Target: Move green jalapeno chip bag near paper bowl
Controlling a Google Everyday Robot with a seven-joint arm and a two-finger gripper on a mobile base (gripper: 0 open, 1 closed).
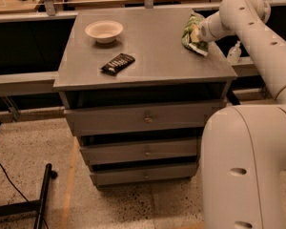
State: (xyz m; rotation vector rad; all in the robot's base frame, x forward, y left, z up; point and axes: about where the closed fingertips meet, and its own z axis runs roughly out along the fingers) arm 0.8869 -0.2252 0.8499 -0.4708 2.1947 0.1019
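Note:
The green jalapeno chip bag [193, 35] is a crinkly light-green foil bag at the right rear of the grey cabinet top [152, 51]. My gripper [200, 32] is at the bag's right side, touching it, with its tip buried in the foil. The paper bowl [104, 31] is cream-white and stands at the left rear of the cabinet top, far to the left of the bag and the gripper.
A flat dark wrapped bar [117, 63] lies left of centre, in front of the bowl. My white arm [257, 37] reaches in from the right over the cabinet's right edge. A small clear bottle [234, 53] stands on the ledge behind the right edge.

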